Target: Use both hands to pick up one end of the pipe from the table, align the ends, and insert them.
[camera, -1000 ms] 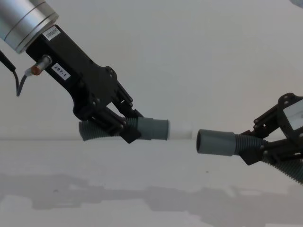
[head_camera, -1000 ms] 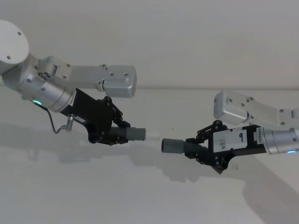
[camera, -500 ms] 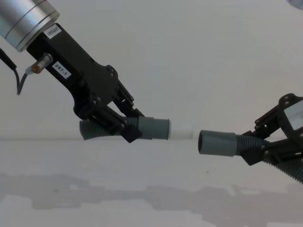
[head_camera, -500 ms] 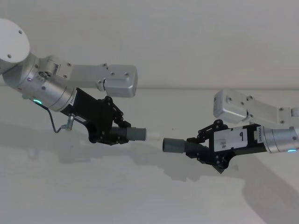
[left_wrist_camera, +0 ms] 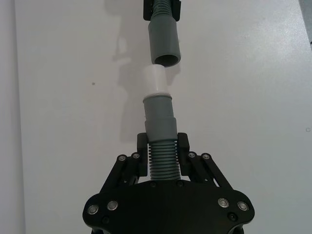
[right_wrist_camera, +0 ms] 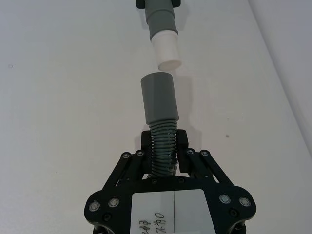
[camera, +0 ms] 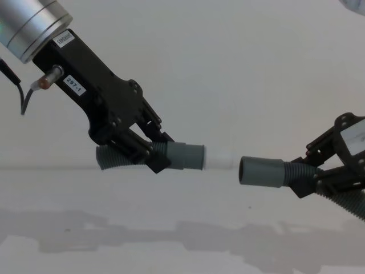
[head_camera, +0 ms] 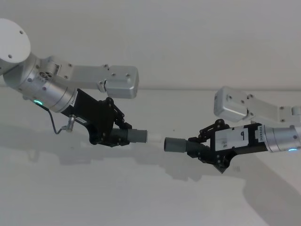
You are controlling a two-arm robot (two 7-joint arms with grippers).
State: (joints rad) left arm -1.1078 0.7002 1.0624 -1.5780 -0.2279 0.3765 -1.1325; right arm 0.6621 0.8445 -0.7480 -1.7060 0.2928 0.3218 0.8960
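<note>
Both grippers hold their pipe pieces in the air above the white table [head_camera: 141, 197]. My left gripper [head_camera: 121, 135] is shut on the ribbed part of one piece, whose grey cuff [camera: 185, 156] ends in a white tip [camera: 219, 161] pointing right. My right gripper [head_camera: 194, 146] is shut on the ribbed part of the other piece, and its open-mouthed cuff [camera: 261, 171] points left. The two ends face each other with a small gap. In the left wrist view the white tip [left_wrist_camera: 156, 80] sits just short of the open mouth [left_wrist_camera: 165, 41], nearly in line. The right wrist view shows the cuff [right_wrist_camera: 159, 97] slightly offset from the tip [right_wrist_camera: 165, 48].
The table beneath carries the arms' shadows [head_camera: 155, 165]. A plain pale wall [head_camera: 188, 37] rises behind its far edge. A thin cable [head_camera: 55, 127] loops under the left wrist.
The right gripper has drifted very slightly and the left gripper has stayed still. The gap between the ends stays small.
</note>
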